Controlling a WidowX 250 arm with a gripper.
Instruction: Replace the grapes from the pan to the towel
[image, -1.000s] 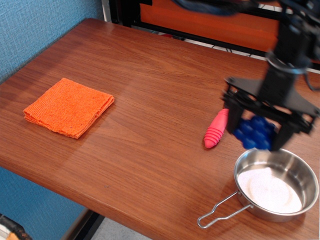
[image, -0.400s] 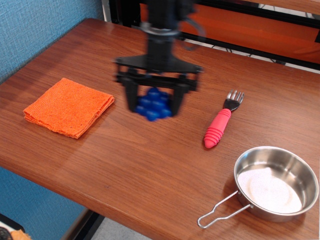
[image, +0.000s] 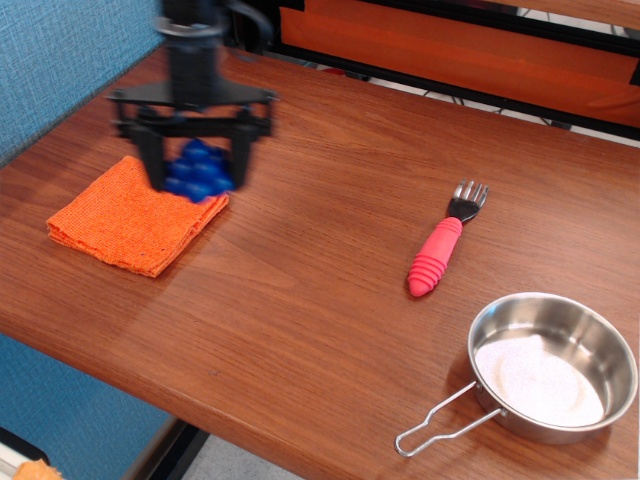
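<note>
My gripper (image: 197, 172) is shut on the grapes (image: 198, 170), a cluster of glossy dark-blue balls held between its black fingers. It hangs over the right edge of the orange towel (image: 125, 215), which lies flat at the left of the table. I cannot tell how high the grapes are above the cloth. The steel pan (image: 552, 365) stands at the front right with its wire loop handle pointing front-left; its bowl holds no grapes and shows only a pale reflection.
A fork with a red ribbed handle (image: 437, 253) lies between towel and pan, tines pointing away. The wooden table (image: 300, 300) ends close to the pan at the front edge. A blue wall is at the left.
My gripper has carried the grapes from beside the pan leftwards across the table to the towel's right edge. Pan, fork and towel have not moved.
</note>
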